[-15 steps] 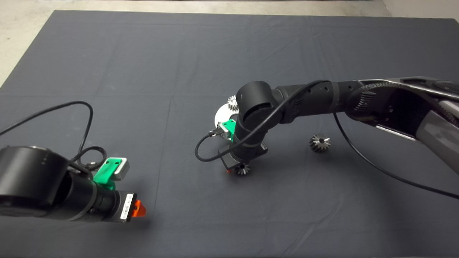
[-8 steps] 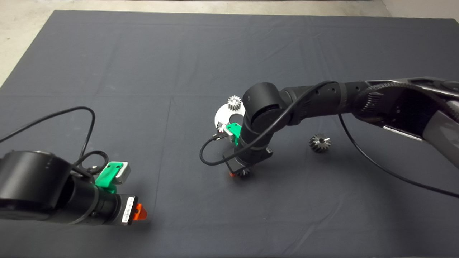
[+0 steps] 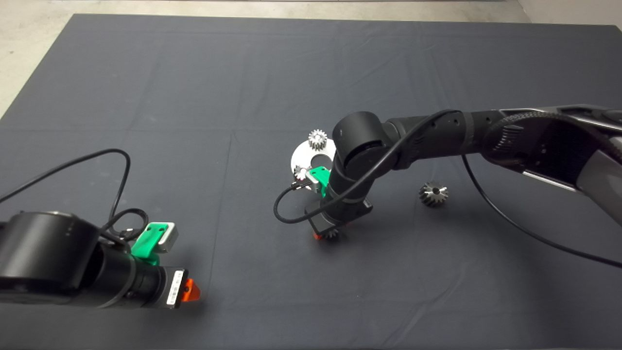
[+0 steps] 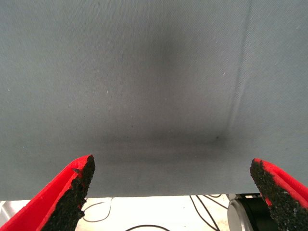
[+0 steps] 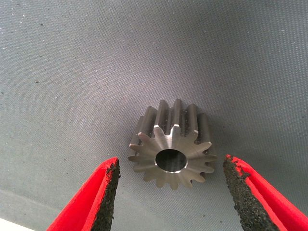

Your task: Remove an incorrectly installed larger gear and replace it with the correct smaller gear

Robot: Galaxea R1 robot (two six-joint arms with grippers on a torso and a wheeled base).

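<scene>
The smaller gear (image 5: pixel 171 147) is shiny silver with a dark centre hole. It lies on the mat between the open fingers (image 5: pixel 103 192) of my right gripper (image 5: pixel 171 162). In the head view the right gripper (image 3: pixel 324 235) reaches down over this gear (image 3: pixel 332 234), just in front of a white round plate (image 3: pixel 300 156). The larger gear (image 3: pixel 433 193), dark grey and cone-shaped, lies alone on the mat to the right of the right arm. My left gripper (image 3: pixel 190 290) is open and empty above bare mat at the lower left.
Another small silver gear (image 3: pixel 317 139) stands on the far edge of the white plate, which has a round hole (image 3: pixel 319 159) in its middle. The right arm's black cable (image 3: pixel 282 214) loops over the mat beside the plate. The left wrist view shows mostly mat (image 4: pixel 154 96).
My right gripper has shifted slightly right and come down around the smaller gear. My left arm has drawn back a little toward the near edge.
</scene>
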